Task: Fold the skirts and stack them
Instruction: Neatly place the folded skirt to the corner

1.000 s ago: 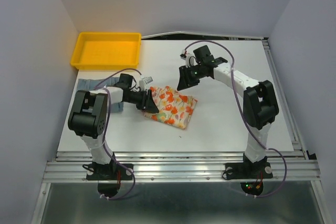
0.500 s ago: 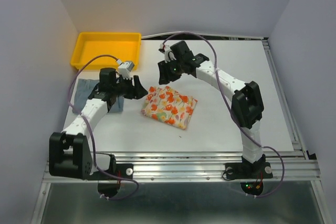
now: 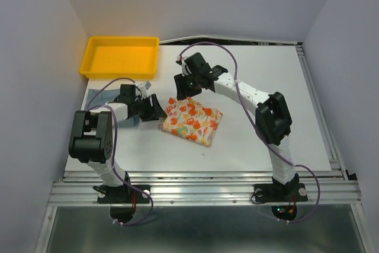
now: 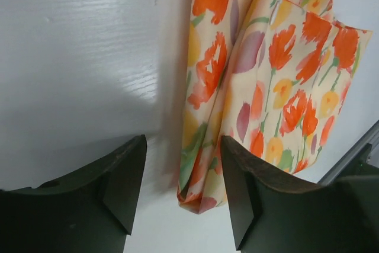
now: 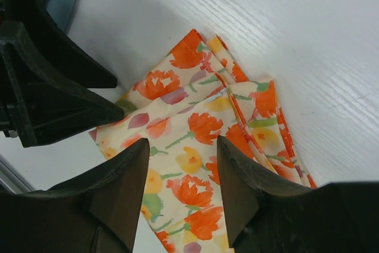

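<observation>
Well, the blue skirt [image 3: 96, 96] lies left, the folded floral skirt [image 3: 194, 121] mid-table; the left gripper [image 3: 157, 108] by its left edge and right gripper [image 3: 179, 91] over its far corner gape empty.

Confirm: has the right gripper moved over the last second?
Yes. The right gripper shifted left, closer to the yellow tray, and is now above the floral skirt's far left corner.
</observation>
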